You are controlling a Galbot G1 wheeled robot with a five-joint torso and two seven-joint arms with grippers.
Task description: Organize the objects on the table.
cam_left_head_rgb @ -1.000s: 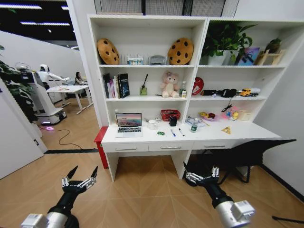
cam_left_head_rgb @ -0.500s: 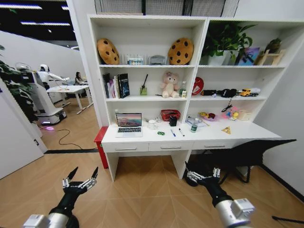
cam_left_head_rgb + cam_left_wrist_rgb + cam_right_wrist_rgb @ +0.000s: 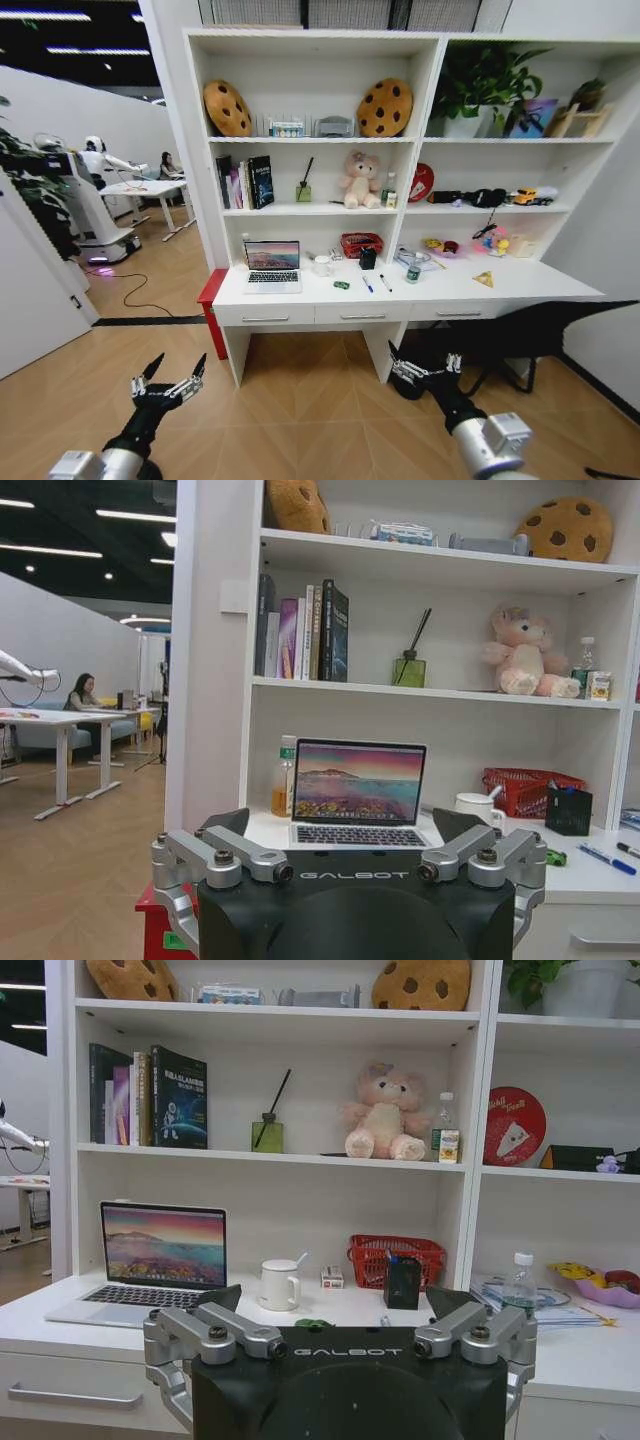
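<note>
Since a second ago the whole head view has slid a little, so the camera itself has moved — the shelving sits slightly differently in frame, while nothing on the desk has changed place. Both arms are held higher than the table top, well short of the furniture: the left gripper (image 3: 168,377) with its fingers spread apart and empty, the right gripper (image 3: 424,369) likewise apart and holding nothing. Ahead stands the long white table (image 3: 520,285), built under a tall bookshelf. On its top, from the robot's left, are an open silver laptop (image 3: 271,265), a white mug (image 3: 322,264), a small green toy car (image 3: 341,285), a black cube pen holder (image 3: 367,258), a blue-and-white pen and a black-and-white one lying flat, and a green-capped bottle (image 3: 412,270). By the look of them, the laptop is the heaviest and most fragile piece, thin and stiff, probably best taken by the base edge rather than the screen. The mug is hard and likely slick, and its handle or rim offers a hold. Pens and car are light and small — they would want a fine pinch across their middle. The bottle seems light and easily tipped, so a grip around its body seems safest.
</note>
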